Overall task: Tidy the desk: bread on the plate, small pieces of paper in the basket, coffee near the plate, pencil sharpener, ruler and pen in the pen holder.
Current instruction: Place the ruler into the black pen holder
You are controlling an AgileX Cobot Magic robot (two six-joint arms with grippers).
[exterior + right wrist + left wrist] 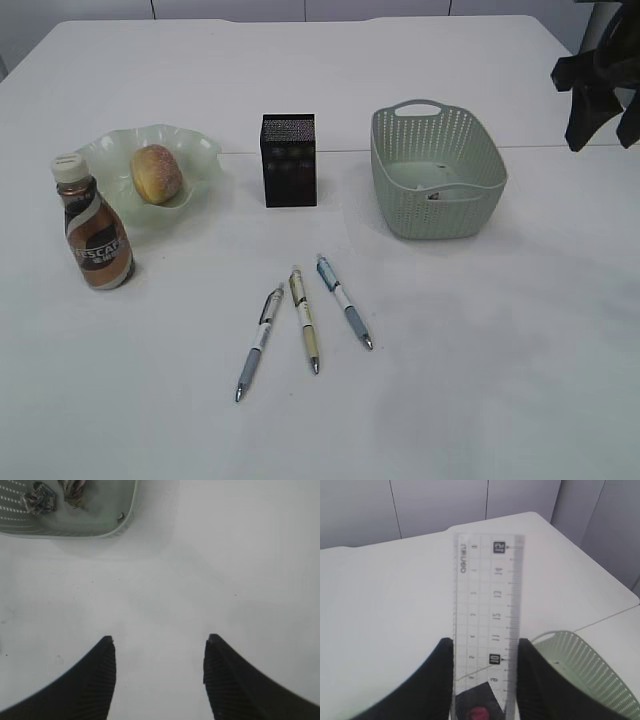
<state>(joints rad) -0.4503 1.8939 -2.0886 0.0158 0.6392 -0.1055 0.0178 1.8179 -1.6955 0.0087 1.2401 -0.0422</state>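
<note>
White table [480, 330] under parted right gripper [159, 680]; left gripper [485, 680] clamping ruler [487, 605].

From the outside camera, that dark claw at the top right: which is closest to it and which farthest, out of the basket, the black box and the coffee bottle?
1. Basket, just left of and below the claw.
2. Black box, mid-table.
3. Coffee bottle, far left, beside the plate.

A white table [480, 340] fills the exterior view, with a thin seam [560, 146] running across it behind the objects. Beyond its far edge stands a pale panelled wall [440, 502] (vertical joints divide it, clearest in the left wrist view).
</note>
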